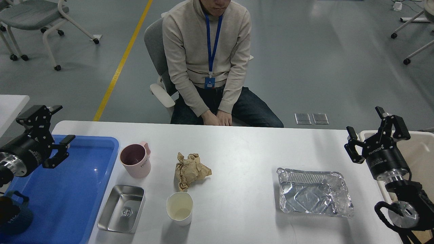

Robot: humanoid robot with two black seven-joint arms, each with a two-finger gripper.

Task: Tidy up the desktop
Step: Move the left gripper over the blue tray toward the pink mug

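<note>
Plainly nothing is picked up yet: the white desk (237, 145) fills the lower part of the view, with everything sitting loose on it. The blue tray (84, 176) lies at its left end and a beige bin (420, 149) stands off its right edge. The foil container (313, 191) rests right of centre, the steel dish (122, 208) beside the tray, then the pink mug (135, 161), crumpled brown paper (190, 169) and paper cup (179, 207). The left claw (47, 132) hovers over the tray, fingers apart and empty; the right claw (374, 134) hangs near the bin, likewise spread. I'd judge the next move is the left claw drawing back further to the left, still empty.
</note>
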